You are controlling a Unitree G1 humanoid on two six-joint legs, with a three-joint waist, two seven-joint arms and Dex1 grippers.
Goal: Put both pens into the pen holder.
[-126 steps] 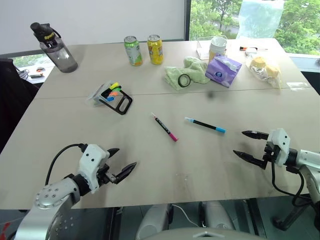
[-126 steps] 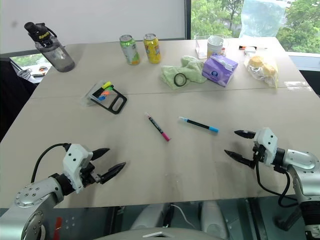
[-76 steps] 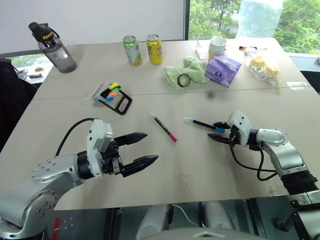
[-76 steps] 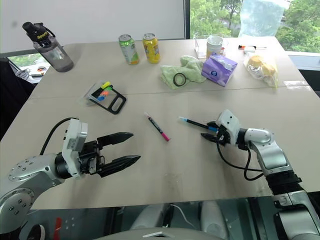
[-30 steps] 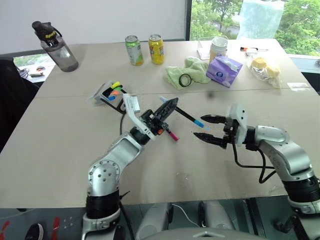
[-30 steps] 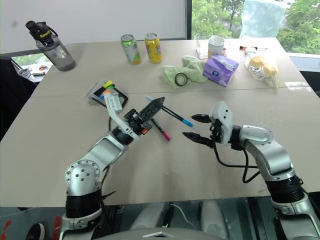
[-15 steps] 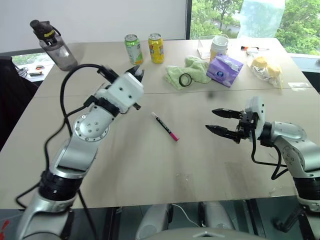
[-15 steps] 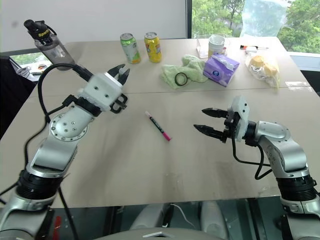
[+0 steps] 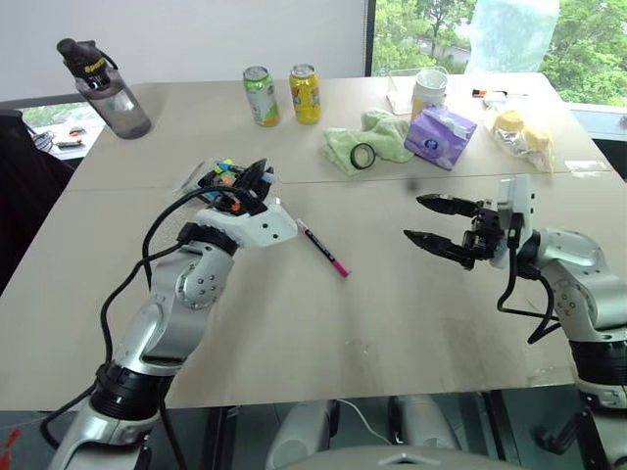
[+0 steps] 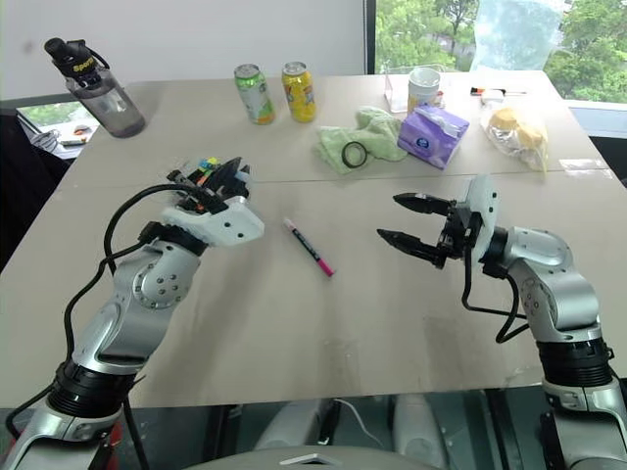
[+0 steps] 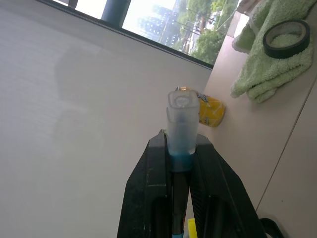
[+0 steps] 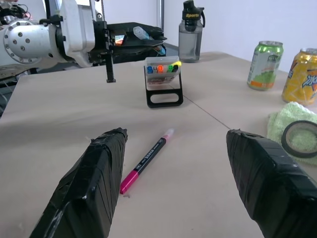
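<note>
- Table [image 9: 323,323]: broad beige top; carries all task items plus clutter at the far edge (bottle, cans, cloth).
- Left gripper [image 10: 231,174]: raised over the pen holder, fingers clamped tight on the blue-ended pen [image 11: 181,124]. In the wrist view the pale translucent cap stands out beyond the fingertips, w/ the blue band seated between the pads. Pinch sits near one end, so most of the barrel runs back along the fingers.
- Right gripper [image 9: 437,222]: held above the table, right of the pink-capped pen, fingers spread wide, nothing between them; pointing toward the left arm.
- Pen holder [image 12: 162,81]: small clear-grey case on a black loop frame, standing on the table just under/behind the left gripper; coloured caps already fill much of the opening. Judged light and tippy: a sideways push from a pen tip would prob. shove or topple it, so entry should run along the case's own axis.
- Pink-capped pen [image 9: 323,248]: lies flat on bare table betw. the two arms, whitish tip toward the holder, pink cap toward the robot.
- Handling, both pens: thin, stiff, v. light, smooth round plastic; likely to roll or swivel in a two-finger pinch. Best hold is judged mid-barrel, across the axis; a firm squeeze should do no harm.
</note>
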